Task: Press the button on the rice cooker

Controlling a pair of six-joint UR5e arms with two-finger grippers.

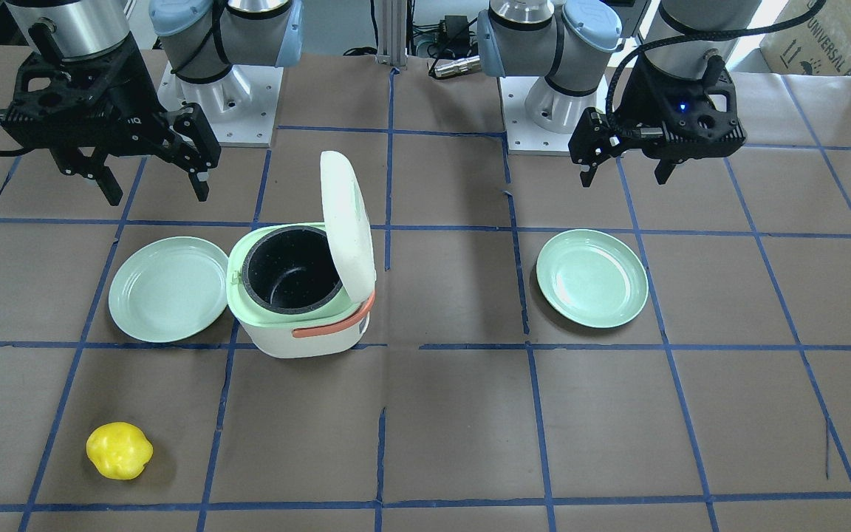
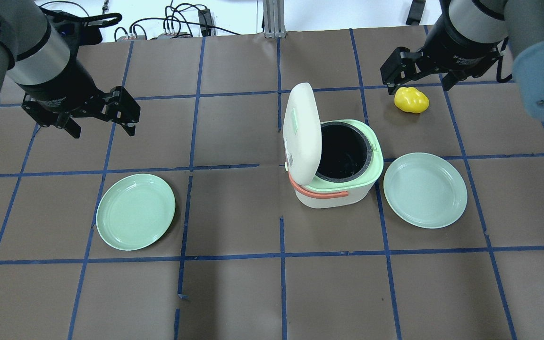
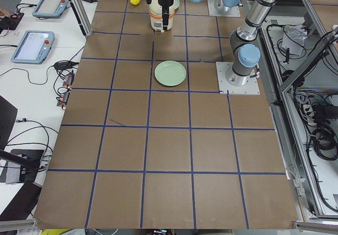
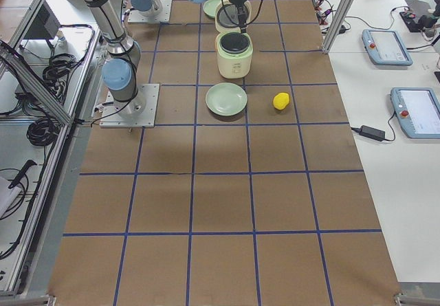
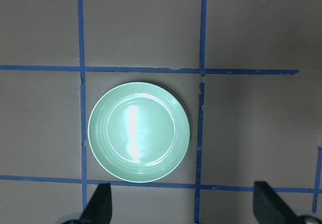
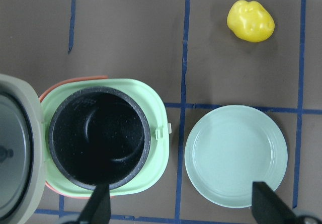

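1. As seen from across the table, noted right gripper (image 1: 157,193) held clear above the table (image 1: 455,414), fingers spread apart, nothing between them.
2. Found rice cooker (image 1: 298,295) standing on the table below right gripper, offset toward left gripper (image 1: 625,177); in the right wrist view, placed under one finger, black pot (image 6: 99,136) exposed.
3. Recorded lid (image 1: 348,222) open, standing near upright on the cooker's side away from right gripper; orange handle (image 1: 326,329) lying against the white body.
4. Located button (image 2: 294,123) as a pale green tab on the lid's outer face, turned toward left gripper, well apart from both grippers, touched by neither.
5. Noted left gripper held clear above the table, fingers spread apart, nothing between them; well apart from the cooker.
6. Found green plate (image 5: 139,131) flat on the table directly below left gripper, just ahead of the fingertips in the left wrist view.
7. Found second plate (image 6: 235,156) flat below right gripper, under the other finger, just beside the cooker on the side opposite the lid, a narrow gap between.
8. Noted yellow lump (image 6: 250,20) on the table ahead of right gripper's fingers in the wrist view, past the second plate, apart from plate and cooker.
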